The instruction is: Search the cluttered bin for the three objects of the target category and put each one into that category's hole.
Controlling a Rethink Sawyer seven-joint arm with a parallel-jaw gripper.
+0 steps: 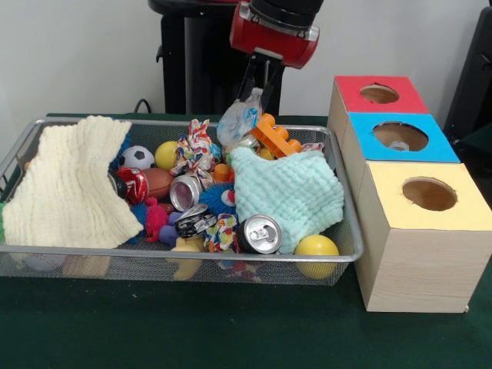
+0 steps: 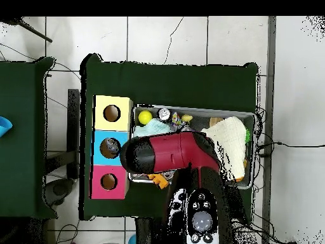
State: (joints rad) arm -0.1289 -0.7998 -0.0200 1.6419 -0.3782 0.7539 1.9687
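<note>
Nearest you in the front view, the green bench [image 1: 231,330] carries the wire mesh bin [image 1: 177,254] and, to its right, a row of three wooden boxes. The yellow-topped box [image 1: 427,231] stands closest, the blue-topped box [image 1: 400,138] behind it, and the red-topped box [image 1: 378,94] farthest back.

Along the bin's front edge you have a yellow ball [image 1: 317,247] at the right corner and a silver can [image 1: 260,234] lying on its side just beside it. A cream knitted cloth [image 1: 69,184] covers the left part of the bin, and a mint green cloth [image 1: 288,192] covers much of the right. Between them sit a second silver can [image 1: 184,192], a red can [image 1: 134,184], a small soccer ball [image 1: 138,157] and another yellow ball [image 1: 165,154].

At the far rim, the end effector [image 1: 257,91] is closed on a clear plastic bottle [image 1: 238,121], holding it above the clutter, just left of an orange toy block [image 1: 277,137].

The blue box's hole [image 1: 400,136] is well to the right of the held bottle, and something pale shows inside it. From overhead, the red arm [image 2: 178,152] spans the bin toward the blue box.
</note>
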